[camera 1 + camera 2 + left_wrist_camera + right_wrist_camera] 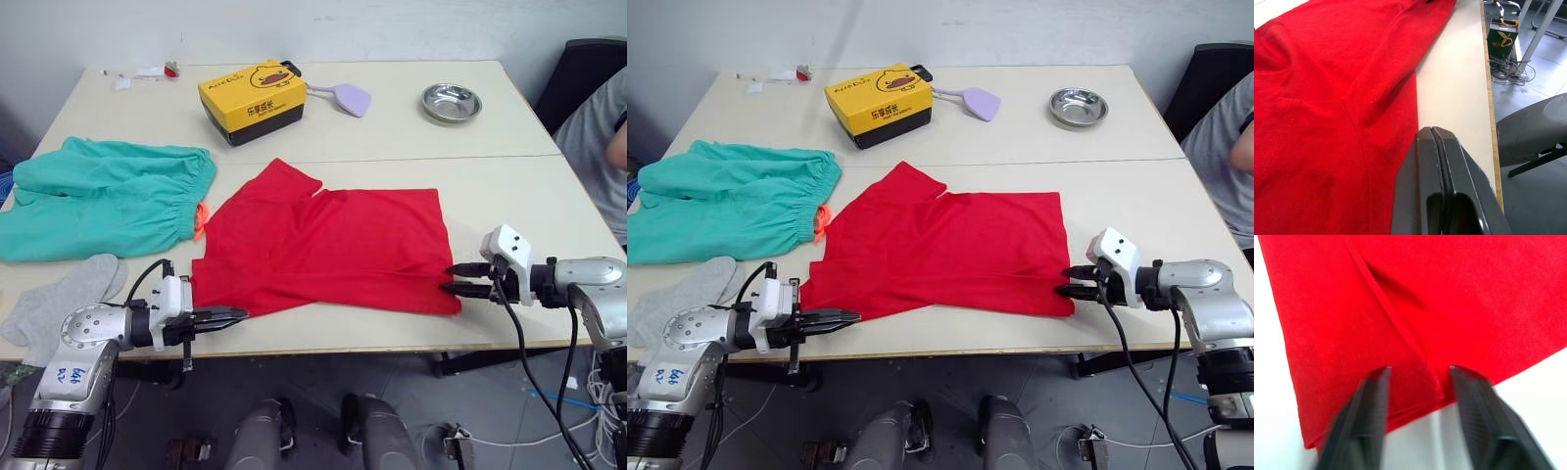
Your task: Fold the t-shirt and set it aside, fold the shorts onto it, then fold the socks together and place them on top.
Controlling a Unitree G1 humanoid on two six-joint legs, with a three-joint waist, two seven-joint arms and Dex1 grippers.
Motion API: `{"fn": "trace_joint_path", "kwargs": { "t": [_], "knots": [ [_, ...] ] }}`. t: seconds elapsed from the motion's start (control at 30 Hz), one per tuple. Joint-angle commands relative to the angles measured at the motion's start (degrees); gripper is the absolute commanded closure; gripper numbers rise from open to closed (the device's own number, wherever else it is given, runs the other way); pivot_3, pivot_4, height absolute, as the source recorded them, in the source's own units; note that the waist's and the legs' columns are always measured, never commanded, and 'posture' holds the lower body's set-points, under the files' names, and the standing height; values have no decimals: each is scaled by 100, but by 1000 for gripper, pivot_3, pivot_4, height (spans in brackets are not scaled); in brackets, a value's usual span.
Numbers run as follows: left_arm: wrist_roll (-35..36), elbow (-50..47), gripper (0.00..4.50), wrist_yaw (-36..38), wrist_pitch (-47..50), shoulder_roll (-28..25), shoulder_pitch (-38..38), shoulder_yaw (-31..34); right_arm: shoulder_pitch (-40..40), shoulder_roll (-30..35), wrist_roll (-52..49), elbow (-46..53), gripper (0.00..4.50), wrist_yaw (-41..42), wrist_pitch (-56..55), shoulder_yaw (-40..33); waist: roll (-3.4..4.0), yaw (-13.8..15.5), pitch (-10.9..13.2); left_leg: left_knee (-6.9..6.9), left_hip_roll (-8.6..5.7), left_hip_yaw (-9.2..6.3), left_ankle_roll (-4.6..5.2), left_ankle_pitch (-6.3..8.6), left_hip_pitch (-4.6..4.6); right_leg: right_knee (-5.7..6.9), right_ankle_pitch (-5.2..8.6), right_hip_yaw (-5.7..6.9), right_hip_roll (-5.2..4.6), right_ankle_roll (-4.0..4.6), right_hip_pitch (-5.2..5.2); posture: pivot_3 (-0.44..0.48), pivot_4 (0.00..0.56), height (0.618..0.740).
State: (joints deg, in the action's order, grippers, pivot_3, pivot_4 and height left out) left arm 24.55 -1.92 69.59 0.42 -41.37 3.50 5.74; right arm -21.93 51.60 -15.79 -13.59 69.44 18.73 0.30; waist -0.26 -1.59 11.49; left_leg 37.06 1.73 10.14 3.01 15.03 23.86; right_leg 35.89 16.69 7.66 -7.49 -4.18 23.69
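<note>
T-shirt (pixel 328 245) between both hands (right hand (pixel 455 278) at its corner).

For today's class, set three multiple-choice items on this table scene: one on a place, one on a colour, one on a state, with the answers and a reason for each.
1. Where do the shorts lie, seen from the robot?
A. left of the t-shirt
B. on top of it
C. in the bowl

2. What colour is the box?
A. blue
B. yellow
C. white

3. How is the left tool?
A. open
B. shut
C. holding a sock

Answers:
1 A, they lie toward the table's left edge.
2 B, its lid is yellow with a duck.
3 B, in the left wrist view its fingers meet on nothing.
</note>
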Motion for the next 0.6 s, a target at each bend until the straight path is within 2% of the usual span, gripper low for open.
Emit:
{"fn": "trace_joint_path", "kwargs": {
  "t": [0.03,0.07,0.6],
  "knots": [
    [13,-58,4500,2,-99,-15,-37,80,-106,-51,69,24,4209,7,-60,33,0,0,0,0,0,0,0,0,0,0,0,0,0,0,0,0,150,740],
    [2,-45,4500,5,-110,-20,-33,74,-112,-53,80,24,4447,27,-57,41,0,-1,0,0,0,0,0,0,0,0,0,0,0,0,0,0,150,740],
    [-513,433,4500,218,-464,-198,-209,-106,-929,80,437,-756,4447,332,-827,49,2,-10,1,-2,0,0,-2,1,5,-1,0,-1,-1,1,8,0,150,740]
  ]
}}
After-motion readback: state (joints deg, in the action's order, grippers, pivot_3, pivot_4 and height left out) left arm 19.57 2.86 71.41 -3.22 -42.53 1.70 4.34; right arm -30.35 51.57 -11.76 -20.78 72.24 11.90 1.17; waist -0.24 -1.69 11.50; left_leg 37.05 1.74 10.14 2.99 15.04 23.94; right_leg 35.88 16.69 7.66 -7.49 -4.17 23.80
